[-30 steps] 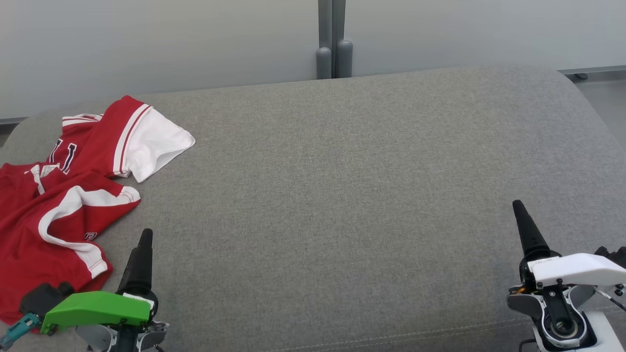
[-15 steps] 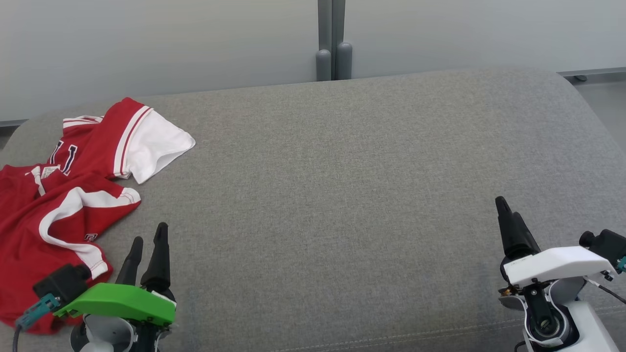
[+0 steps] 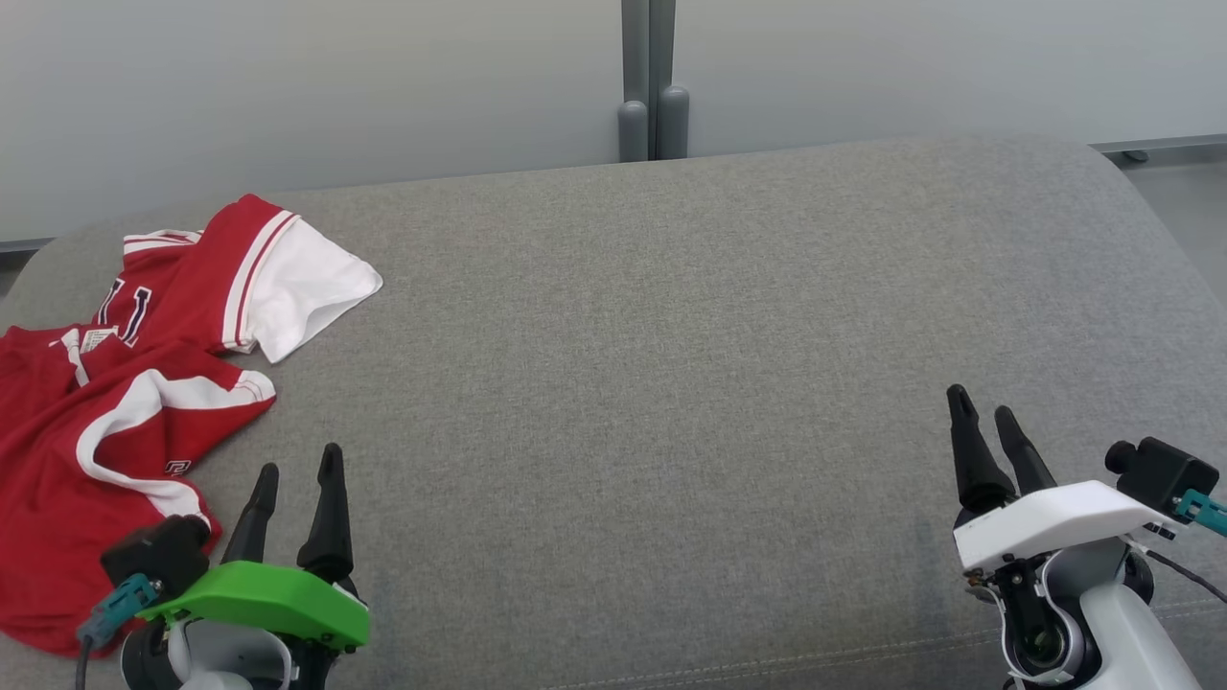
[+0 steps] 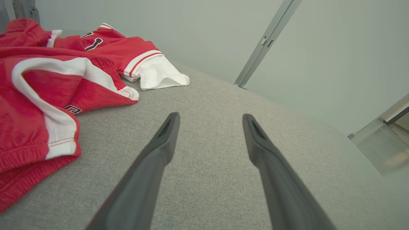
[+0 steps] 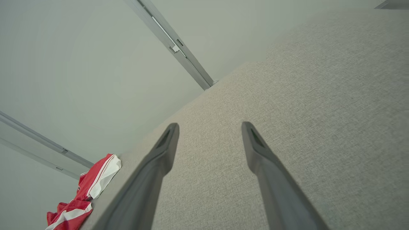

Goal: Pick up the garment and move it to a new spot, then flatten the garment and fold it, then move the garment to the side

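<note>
We see bright, soft, even light casting only faint shadows; the left wrist view turns hazy (slightly washed out) at its lower right.

A broad grey cushion of coarse woven fabric spreads from left to right, its far corners rounded. A stitched seam runs along its near edge. Behind it stands a pale grey wall, plain and matte. A darker grey post rises against the wall at the middle of the far edge, with two round-topped stubs at its foot, just behind the cushion's far rim. At the far right a dark strip runs along the wall's base, above a patch of grey floor.
</note>
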{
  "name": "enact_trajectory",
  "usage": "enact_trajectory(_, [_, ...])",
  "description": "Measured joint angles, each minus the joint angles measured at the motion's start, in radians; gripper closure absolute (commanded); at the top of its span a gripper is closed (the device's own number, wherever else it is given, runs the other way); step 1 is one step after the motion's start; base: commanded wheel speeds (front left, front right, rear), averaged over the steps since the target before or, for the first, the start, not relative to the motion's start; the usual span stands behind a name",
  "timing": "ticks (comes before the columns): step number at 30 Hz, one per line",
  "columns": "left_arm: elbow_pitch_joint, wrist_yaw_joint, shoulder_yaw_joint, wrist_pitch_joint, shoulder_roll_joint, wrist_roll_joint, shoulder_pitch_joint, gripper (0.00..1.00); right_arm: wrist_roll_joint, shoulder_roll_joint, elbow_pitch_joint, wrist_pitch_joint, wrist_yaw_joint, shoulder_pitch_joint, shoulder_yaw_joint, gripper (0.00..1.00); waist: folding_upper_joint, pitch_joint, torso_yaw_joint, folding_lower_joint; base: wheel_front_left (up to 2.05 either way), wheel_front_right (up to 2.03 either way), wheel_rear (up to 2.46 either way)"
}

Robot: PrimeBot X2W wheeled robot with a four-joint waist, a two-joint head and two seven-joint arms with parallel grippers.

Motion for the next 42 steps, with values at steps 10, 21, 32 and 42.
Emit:
enact_trajectory(10, [-0.011,0.026,-0.016,-0.039,-0.009,0.134,0.003,0.00,-0.147,-0.007,-0.016,-0.042,-0.027,0.000,0.030,0.00,0.0000,-0.001,-0.003,0.0000,0.00,0.00,0.00])
enact_trajectory(21, [-0.011,0.047,-0.038,-0.078,-0.011,0.266,0.004,0.00,-0.296,-0.013,-0.033,-0.079,-0.049,0.000,0.064,0.00,0.0000,-0.001,-0.001,0.0000,0.00,0.00,0.00])
enact_trajectory(32, [0.009,0.058,-0.055,-0.120,-0.013,0.376,0.016,0.00,-0.468,-0.022,-0.044,-0.118,-0.061,-0.009,0.103,0.00,0.0000,-0.006,-0.001,0.0000,0.00,0.00,0.00])
enact_trajectory(42, [0.009,0.065,-0.063,-0.152,-0.013,0.475,0.015,0.00,-0.598,-0.031,-0.059,-0.152,-0.077,-0.010,0.128,0.00,0.0000,-0.010,-0.001,0.0000,0.00,0.00,0.00])
